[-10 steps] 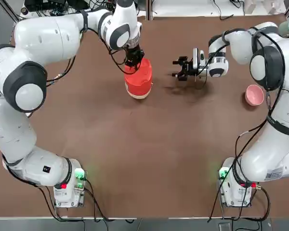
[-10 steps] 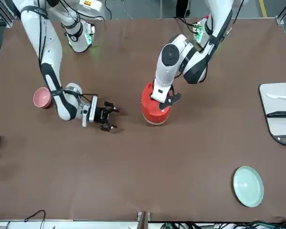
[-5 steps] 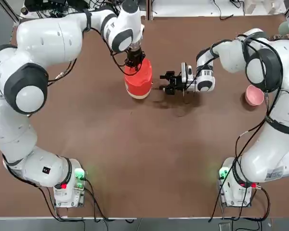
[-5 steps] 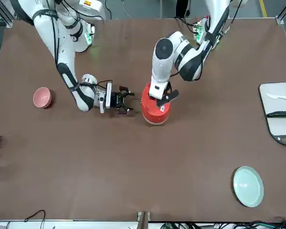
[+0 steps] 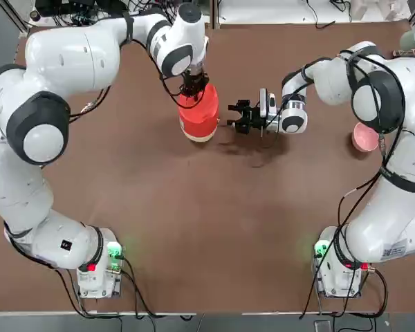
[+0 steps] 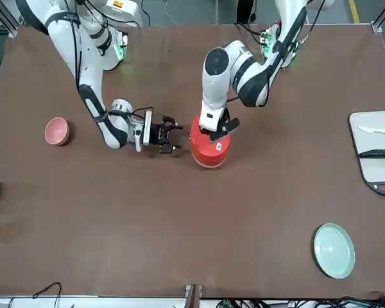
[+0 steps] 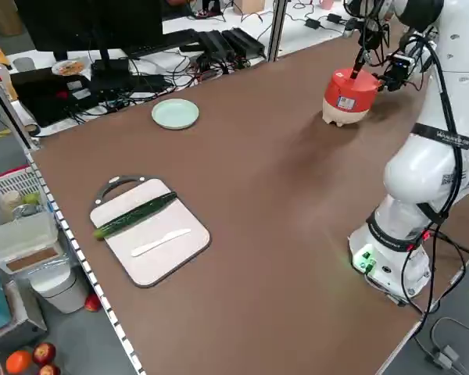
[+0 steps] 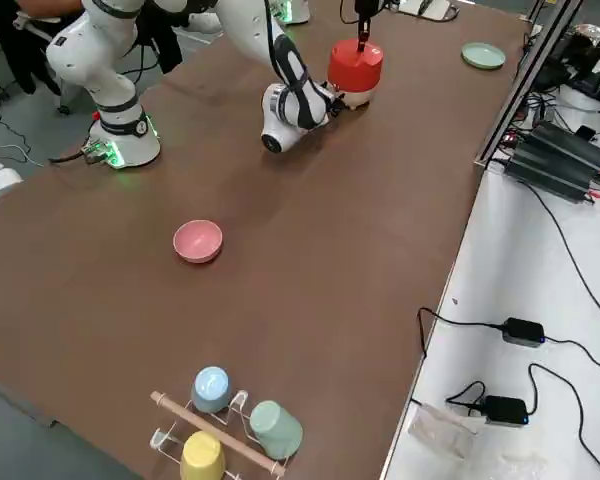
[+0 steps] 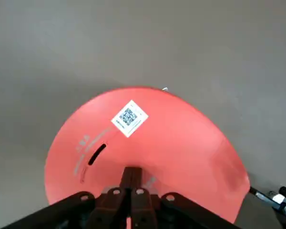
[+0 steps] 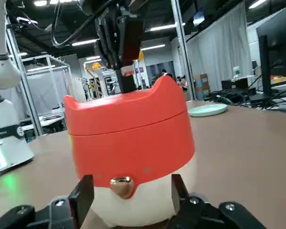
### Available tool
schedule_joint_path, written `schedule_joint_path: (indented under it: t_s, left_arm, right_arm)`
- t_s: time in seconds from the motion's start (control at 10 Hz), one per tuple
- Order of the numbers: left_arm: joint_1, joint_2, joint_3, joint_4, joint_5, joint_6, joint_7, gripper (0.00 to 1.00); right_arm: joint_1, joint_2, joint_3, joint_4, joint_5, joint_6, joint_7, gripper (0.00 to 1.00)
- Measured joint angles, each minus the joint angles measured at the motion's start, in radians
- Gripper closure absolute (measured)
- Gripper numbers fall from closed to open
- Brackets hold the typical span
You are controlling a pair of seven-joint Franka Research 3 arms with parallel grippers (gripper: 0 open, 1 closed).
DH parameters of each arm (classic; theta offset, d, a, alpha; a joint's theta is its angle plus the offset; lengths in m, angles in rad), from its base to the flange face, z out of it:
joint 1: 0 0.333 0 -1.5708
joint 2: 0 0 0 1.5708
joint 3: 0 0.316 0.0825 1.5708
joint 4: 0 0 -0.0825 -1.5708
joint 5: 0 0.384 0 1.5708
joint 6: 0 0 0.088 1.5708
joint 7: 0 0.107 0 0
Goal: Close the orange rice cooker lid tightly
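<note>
The orange rice cooker [image 5: 198, 116] stands at the table's far middle with its lid [image 9: 148, 143] down on the body. My left gripper [image 5: 191, 88] is shut, and its tips rest on the lid's top near the middle. My right gripper [image 5: 236, 117] lies level with the table on the cooker's right side and is open. In the right wrist view its fingers [image 10: 82, 194] stand to either side of the cooker's cream base [image 10: 138, 200], just below the metal latch button [image 10: 121, 182]. Whether they touch the base I cannot tell.
A pink bowl [image 5: 365, 136] sits on the robot's right side of the table. On the left side, a pale green plate [image 6: 333, 250] lies at the far edge and a cutting board [image 6: 375, 151] nearer the middle. A rack of cups [image 8: 220, 425] stands at the far right edge.
My right gripper has moved left, close up to the cooker's side, with its fingers narrowing a little. The left gripper has stayed on the lid, shifting only slightly.
</note>
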Motion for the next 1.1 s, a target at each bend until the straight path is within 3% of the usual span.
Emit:
schedule_joint_path:
  t_s: [0.3, 0.5, 0.7, 0.9, 1.1]
  left_arm:
    - [0.06, 0.045, 0.003, 0.188, -0.122, -0.244, 0.105, 0.84]
    - [0.127, 0.032, 0.001, 0.333, -0.189, -0.393, 0.17, 0.63]
    - [0.204, -0.026, 0.0, 0.368, -0.206, -0.429, 0.271, 0.57]
    - [0.296, -0.077, 0.002, 0.367, -0.207, -0.486, 0.437, 0.37]
    - [0.413, -0.102, 0.002, 0.359, -0.207, -0.505, 0.618, 0.28]
  right_arm:
    - [0.001, 0.0, -0.005, 0.007, 0.019, -0.003, -0.011, 0.26]
    - [0.002, 0.0, -0.012, 0.009, 0.019, -0.002, -0.015, 0.26]
    - [0.027, 0.003, -0.025, 0.024, 0.041, 0.004, -0.023, 0.26]
    - [0.056, 0.014, -0.032, 0.044, 0.058, 0.019, -0.029, 0.26]
    - [0.063, 0.018, -0.038, 0.047, 0.058, 0.024, -0.031, 0.26]
